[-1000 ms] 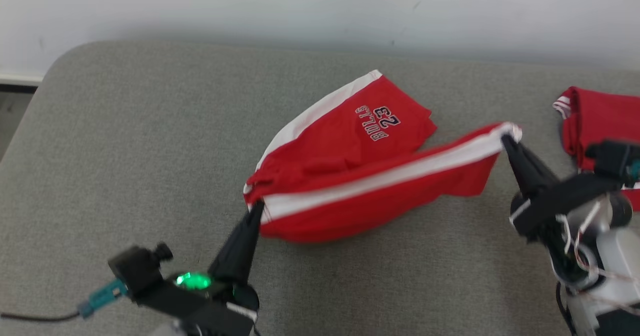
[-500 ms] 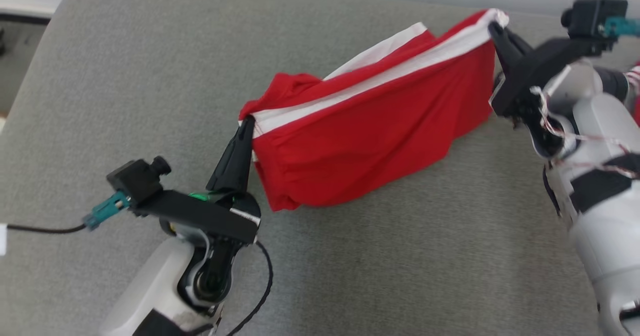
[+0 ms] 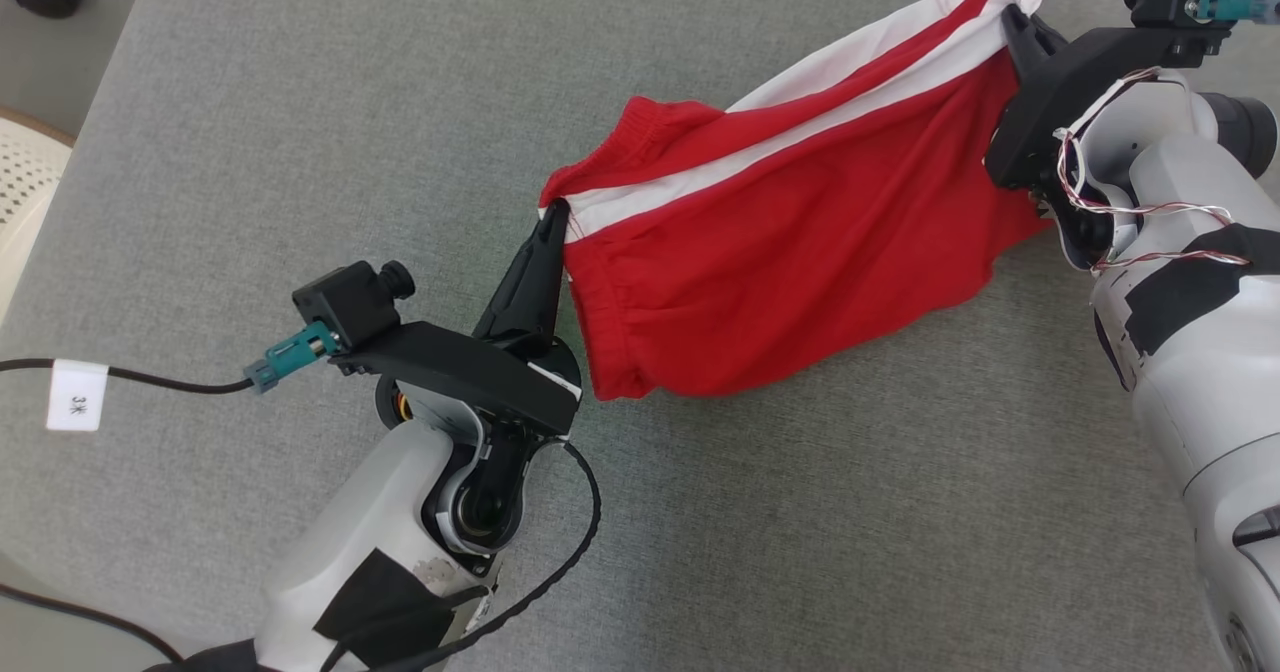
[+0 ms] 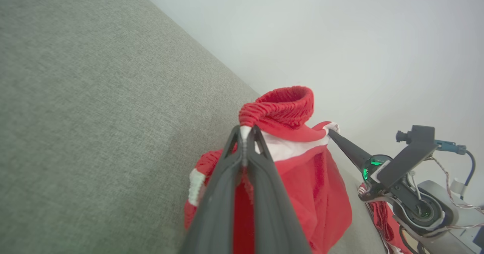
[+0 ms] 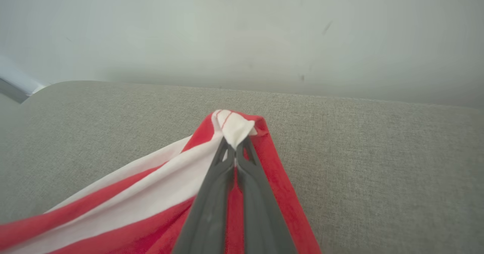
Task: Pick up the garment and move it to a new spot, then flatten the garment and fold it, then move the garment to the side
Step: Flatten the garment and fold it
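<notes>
We see the garment point(image 3: 790, 282), red shorts with a white side stripe, hanging stretched between both grippers above the grey cushion point(image 3: 300, 152). It sits toward the upper right of the head view, with its top edge running up from lower left to upper right. The red cloth sags below that line in a loose fold, and we cannot tell whether its lowest edge touches the cushion. The left gripper point(image 3: 552, 222) has the lower end. In the left wrist view its fingers are pressed together at the tips point(image 4: 245, 131), pinching a bit of white stripe. The ribbed red waistband curls in a loop just above the pinch, and the rest of the garment point(image 4: 302, 178) hangs down past the fingers. The right gripper point(image 3: 1015, 22) has the upper end, near the top right corner of the head view. In the right wrist view its fingers meet at the tips point(image 5: 235, 148), closed on a bunched white corner, and the stripe and red cloth point(image 5: 151, 193) trail off to the lower left. From the left wrist we also see the right gripper point(image 4: 334, 135) across the garment, its tip at the white corner, with a green light on its body. Below it a second red cloth point(image 4: 382, 220) lies on the cushion. A pale wall point(image 4: 340, 38) stands behind the cushion. At the left of the head view a black cable point(image 3: 160, 380) with a white tag point(image 3: 77, 395) runs to the camera on the left wrist.
</notes>
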